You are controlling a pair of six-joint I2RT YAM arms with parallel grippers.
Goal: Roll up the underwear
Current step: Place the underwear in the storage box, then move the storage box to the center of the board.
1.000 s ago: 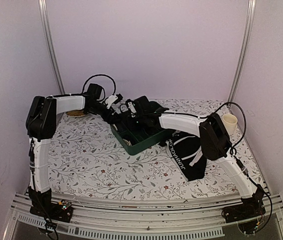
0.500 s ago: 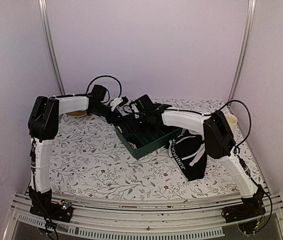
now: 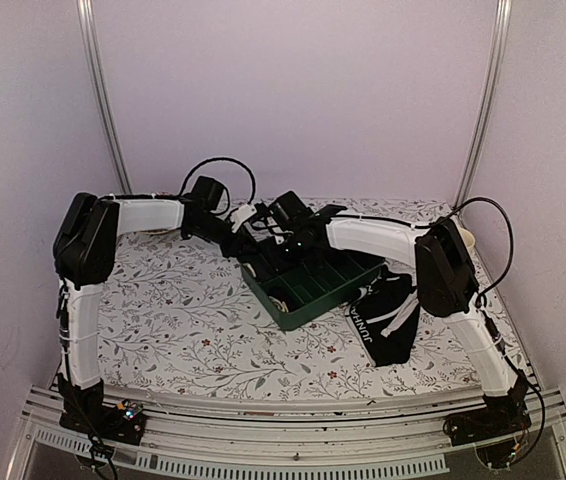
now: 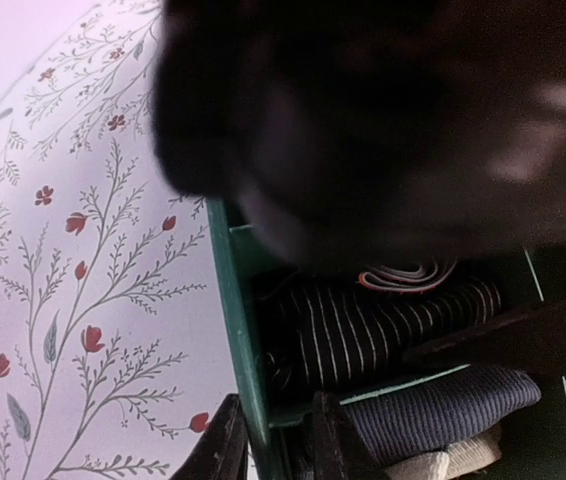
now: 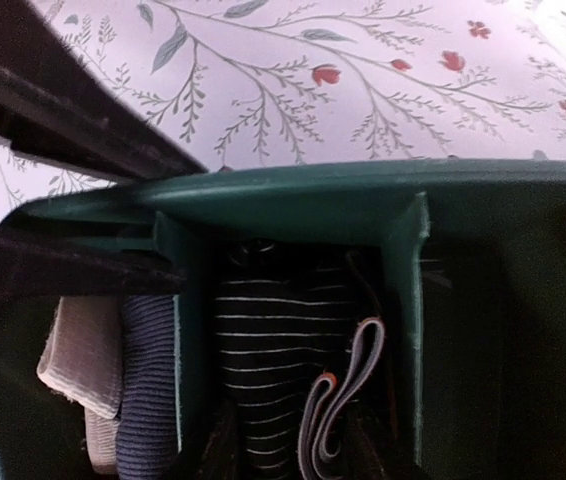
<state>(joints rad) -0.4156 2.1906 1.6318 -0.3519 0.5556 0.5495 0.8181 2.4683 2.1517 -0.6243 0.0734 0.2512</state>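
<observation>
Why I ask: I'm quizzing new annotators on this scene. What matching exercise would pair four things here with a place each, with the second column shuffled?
Things
1. lettered underwear
2. striped roll
3. navy ribbed cloth
4. left gripper

Places
A. rolled up in a compartment of the green tray
B. fingers on either side of the tray's wall
C. on the table, outside the tray
D. in the compartment next to the striped roll, against a beige cloth

Pairs: 1-C, 2-A, 3-D, 4-B
</observation>
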